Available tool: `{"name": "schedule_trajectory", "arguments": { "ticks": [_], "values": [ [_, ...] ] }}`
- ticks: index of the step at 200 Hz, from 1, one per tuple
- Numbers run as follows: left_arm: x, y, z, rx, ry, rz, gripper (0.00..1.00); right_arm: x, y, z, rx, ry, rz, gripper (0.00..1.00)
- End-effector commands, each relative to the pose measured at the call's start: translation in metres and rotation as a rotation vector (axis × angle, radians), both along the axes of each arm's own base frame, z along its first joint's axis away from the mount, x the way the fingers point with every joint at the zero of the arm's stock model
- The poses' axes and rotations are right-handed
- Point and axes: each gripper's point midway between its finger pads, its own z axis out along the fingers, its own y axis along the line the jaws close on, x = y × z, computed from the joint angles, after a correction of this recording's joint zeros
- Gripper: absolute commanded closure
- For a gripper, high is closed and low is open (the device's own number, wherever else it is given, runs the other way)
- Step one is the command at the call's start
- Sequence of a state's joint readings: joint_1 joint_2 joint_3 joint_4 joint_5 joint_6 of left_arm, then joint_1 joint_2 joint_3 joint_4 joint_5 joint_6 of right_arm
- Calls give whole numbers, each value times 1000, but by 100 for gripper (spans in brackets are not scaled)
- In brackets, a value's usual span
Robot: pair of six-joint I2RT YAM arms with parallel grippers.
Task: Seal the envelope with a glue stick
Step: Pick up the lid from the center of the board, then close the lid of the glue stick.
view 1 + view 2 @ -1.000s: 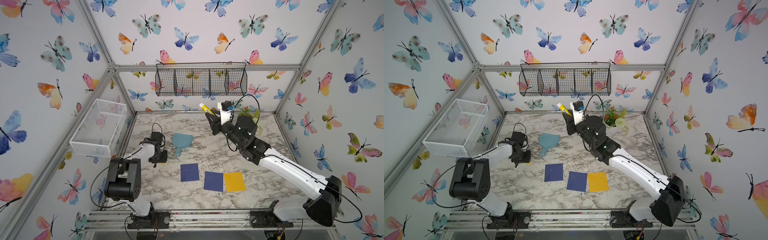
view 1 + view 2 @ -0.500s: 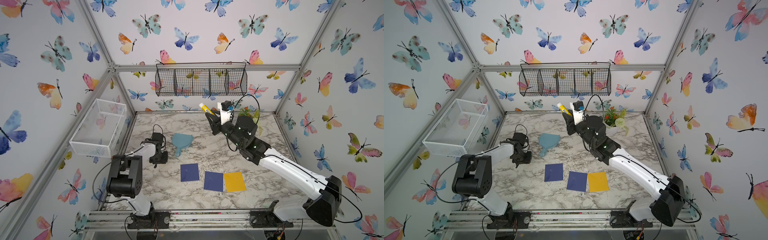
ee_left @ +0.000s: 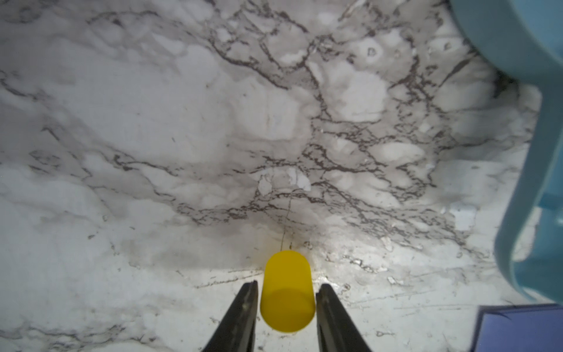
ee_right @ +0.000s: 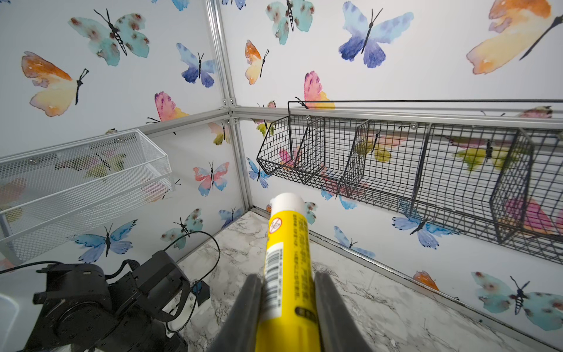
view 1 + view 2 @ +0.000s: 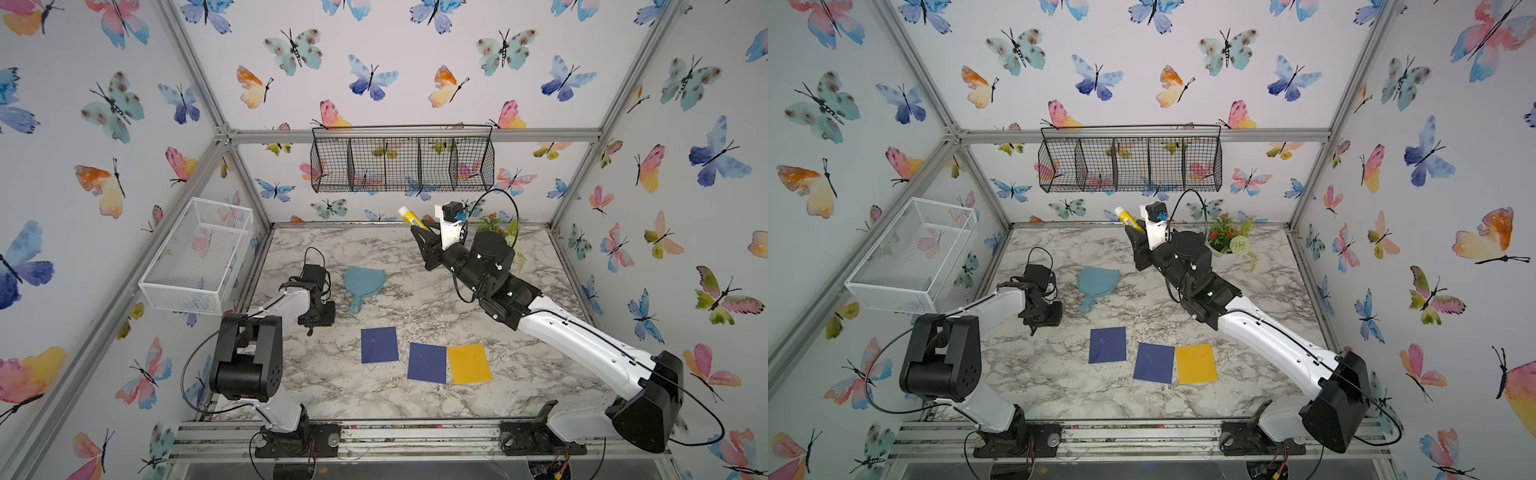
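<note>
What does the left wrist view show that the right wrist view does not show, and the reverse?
Only the left wrist view: the yellow cap in the left gripper, a teal handled object, and a corner of a dark blue envelope.
Only the right wrist view: the glue stick, its white tip uncovered, clamped in the right gripper; the black wire basket and the white mesh basket on the walls.
Both: the marble tabletop.

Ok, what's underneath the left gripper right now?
A yellow cap sits between the left gripper's fingers, over the marble table; whether it rests on the table cannot be told. In both top views the gripper itself hides the cap.
</note>
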State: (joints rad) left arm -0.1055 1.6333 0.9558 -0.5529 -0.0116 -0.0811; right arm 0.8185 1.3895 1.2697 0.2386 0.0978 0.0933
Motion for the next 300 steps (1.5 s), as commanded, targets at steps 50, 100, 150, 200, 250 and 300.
{"name": "schedule_trajectory", "arguments": {
  "ticks": [50, 100, 150, 200, 250, 300],
  "values": [
    [-3, -3, 3, -20, -4, -14, 70, -3, -4, 17, 34, -18, 6, 98],
    [0, -3, 9, -21, -24, -15, 74, -4, -4, 17, 33, -17, 8, 98],
    [25, -40, 102, -236, -292, -95, 77, -17, -7, 25, 34, -30, 51, 98],
    [19, -98, 252, -573, -666, -346, 85, -50, -12, 45, 45, -98, 168, 96],
    [-32, -131, 382, -847, -1021, -611, 86, -94, -30, 84, 54, -245, 272, 93],
    [-98, -144, 457, -964, -1172, -861, 91, -159, -33, 98, -29, -508, 501, 93]
  ]
}}
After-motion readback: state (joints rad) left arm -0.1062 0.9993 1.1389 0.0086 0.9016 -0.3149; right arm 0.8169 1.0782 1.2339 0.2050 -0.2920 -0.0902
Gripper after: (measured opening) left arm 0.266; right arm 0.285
